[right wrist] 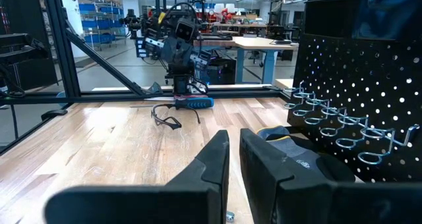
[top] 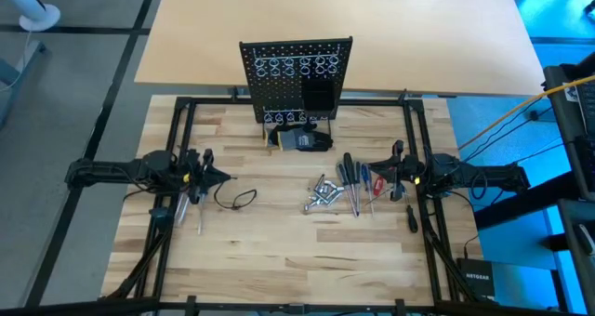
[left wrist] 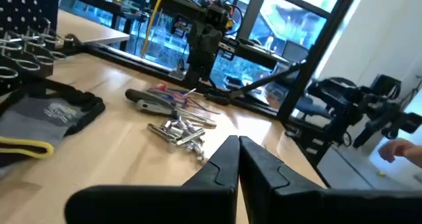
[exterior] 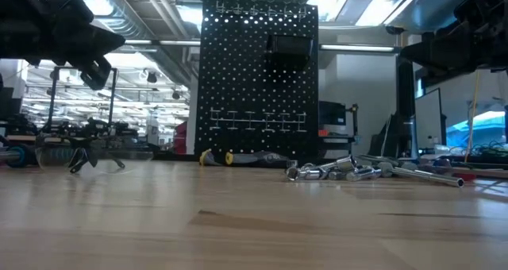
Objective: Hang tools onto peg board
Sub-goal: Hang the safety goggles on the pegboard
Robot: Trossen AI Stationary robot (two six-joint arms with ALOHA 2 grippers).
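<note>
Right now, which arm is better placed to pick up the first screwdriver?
Probably the right. The right gripper hovers beside the screwdrivers and silver pieces. The left gripper waits across the table near the safety glasses.

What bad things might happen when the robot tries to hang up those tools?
The screwdrivers lie packed together beside the right gripper, so its jaws might catch two at once. The silver metal pieces sit loose in a pile and could roll or scatter if bumped. The ring holders on the peg board look narrow, so a tool could miss and drop.
</note>
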